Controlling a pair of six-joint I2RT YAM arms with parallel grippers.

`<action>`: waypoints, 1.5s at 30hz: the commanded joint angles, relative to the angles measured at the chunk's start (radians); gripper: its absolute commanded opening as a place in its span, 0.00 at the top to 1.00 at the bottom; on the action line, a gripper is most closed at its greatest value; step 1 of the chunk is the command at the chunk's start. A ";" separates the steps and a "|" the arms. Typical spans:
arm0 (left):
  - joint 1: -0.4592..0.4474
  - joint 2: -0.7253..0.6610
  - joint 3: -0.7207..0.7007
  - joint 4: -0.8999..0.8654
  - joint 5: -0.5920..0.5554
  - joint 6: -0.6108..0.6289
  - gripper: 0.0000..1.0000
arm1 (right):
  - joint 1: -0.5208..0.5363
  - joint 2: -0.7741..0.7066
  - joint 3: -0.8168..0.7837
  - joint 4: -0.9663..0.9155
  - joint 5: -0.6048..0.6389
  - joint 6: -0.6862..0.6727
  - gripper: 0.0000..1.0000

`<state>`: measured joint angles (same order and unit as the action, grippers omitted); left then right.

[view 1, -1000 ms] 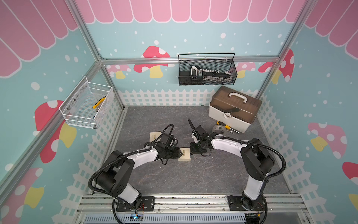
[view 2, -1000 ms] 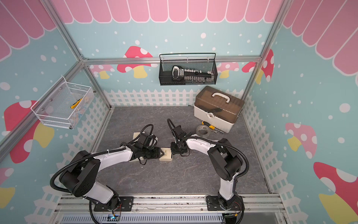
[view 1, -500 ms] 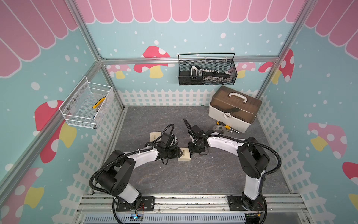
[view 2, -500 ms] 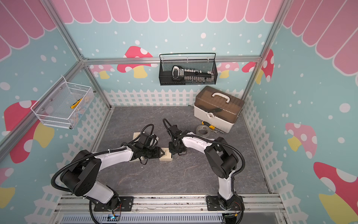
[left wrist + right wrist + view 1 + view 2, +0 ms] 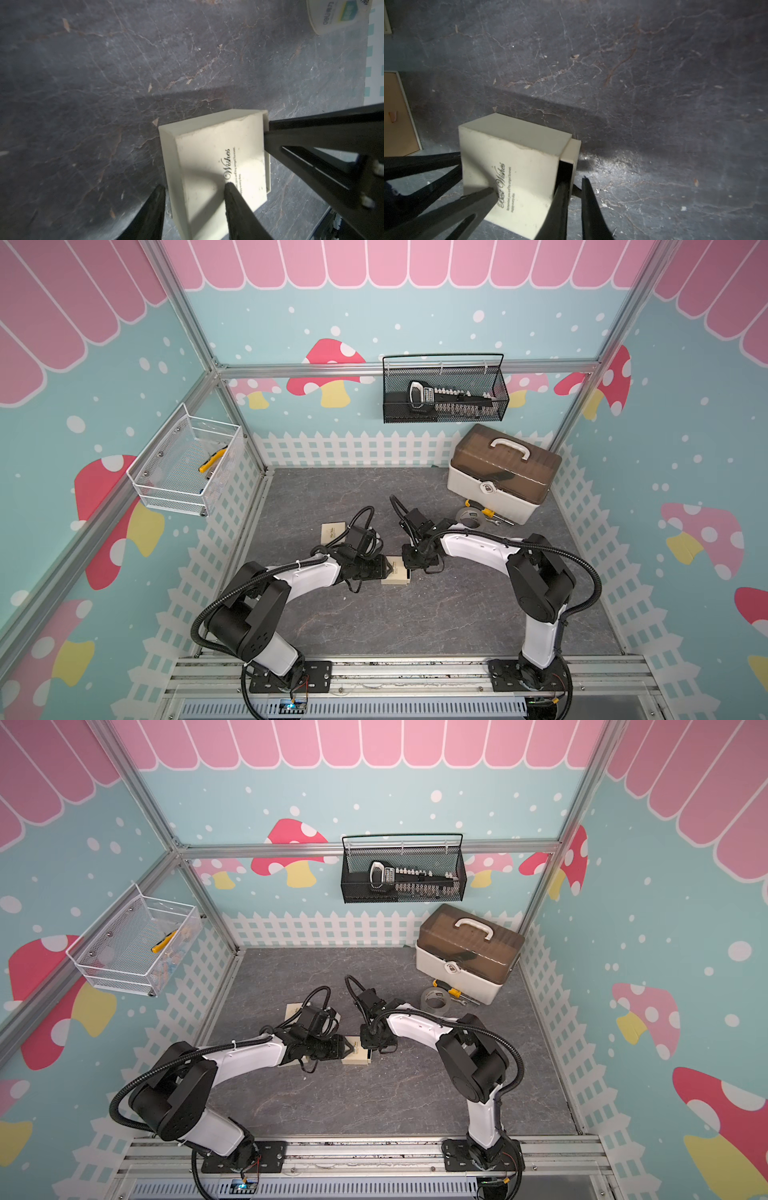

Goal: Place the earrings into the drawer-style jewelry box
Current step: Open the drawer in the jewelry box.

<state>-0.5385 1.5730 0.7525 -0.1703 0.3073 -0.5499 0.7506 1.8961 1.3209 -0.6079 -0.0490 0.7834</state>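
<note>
Right wrist view: drawer (image 5: pixel 574 151) juts from box (image 5: pixel 519 166) toward right gripper (image 5: pixel 574 178), fingers (image 5: pixel 588 207) nearly together, grip unclear; left gripper (image 5: pixel 194 186) spread astride opposite end.

Bright and even in both top views, lit from overhead, crisp right out to the corners, with only faint soft shadows on the grey floor (image 5: pixel 415 614). Far dimmer down at the wrists: murky, with floor veins smeared toward the edges. Light slanting across the jewelry box (image 5: pixel 218 166), half its top pale, half in shade, and a broad shadow band behind it. Soft and out of focus at the tape roll (image 5: pixel 332 16). In the right wrist view, harsh glare (image 5: pixel 612 164) on the floor just beside the box.
</note>
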 commanded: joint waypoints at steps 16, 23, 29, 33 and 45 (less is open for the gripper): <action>-0.003 0.050 -0.018 -0.095 -0.092 -0.001 0.55 | -0.008 -0.029 -0.041 -0.171 0.199 0.008 0.95; -0.003 0.051 -0.013 -0.101 -0.095 0.001 0.56 | -0.010 -0.043 -0.049 -0.176 0.221 0.010 0.97; -0.002 0.053 -0.009 -0.104 -0.097 -0.001 0.56 | -0.010 -0.045 -0.054 -0.183 0.233 0.008 0.99; -0.002 0.055 -0.005 -0.108 -0.096 0.002 0.56 | -0.010 -0.050 -0.061 -0.187 0.242 0.010 1.00; -0.003 0.059 0.005 -0.115 -0.093 0.006 0.57 | -0.010 -0.058 -0.066 -0.187 0.248 0.013 1.00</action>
<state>-0.5446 1.5909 0.7712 -0.1646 0.3027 -0.5499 0.7544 1.8526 1.2823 -0.6891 0.1322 0.7868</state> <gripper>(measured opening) 0.434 0.047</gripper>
